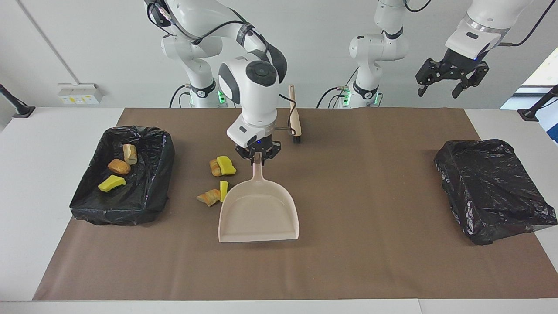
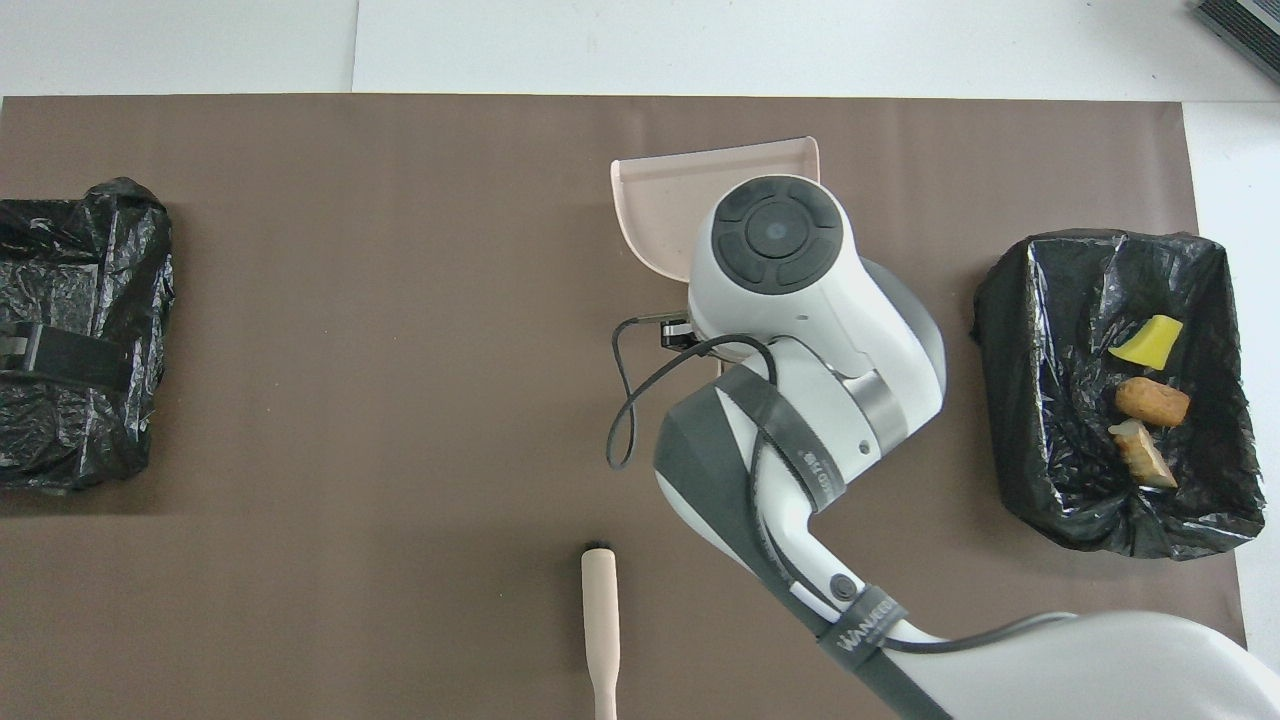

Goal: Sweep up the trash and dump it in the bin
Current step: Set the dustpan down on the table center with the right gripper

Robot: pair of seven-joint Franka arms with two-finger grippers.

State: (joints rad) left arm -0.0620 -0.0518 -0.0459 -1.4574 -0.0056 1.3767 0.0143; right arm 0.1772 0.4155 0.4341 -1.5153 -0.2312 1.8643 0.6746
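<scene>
The beige dustpan [image 1: 259, 209] is gripped by its handle in the clenched right gripper [image 1: 257, 156]. 4 trash chunks [image 1: 216, 181] lie on the brown mat [image 1: 370, 183] at the pan's 10 o'clock in the facing view, none touching its rim. 3 more lie in the black-lined bin [image 1: 144, 196] at the right arm's end. The left gripper [image 1: 451, 85] is held released above a covered bin [image 1: 492, 187]. A brush [image 1: 295, 117] lies near the robots.

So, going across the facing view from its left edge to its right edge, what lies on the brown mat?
Open bin holding three trash chunks → loose trash chunks on the mat → beige dustpan, its handle gripped in the air by the right gripper → brush → crumpled black bag, with the left gripper open in the air above it.
</scene>
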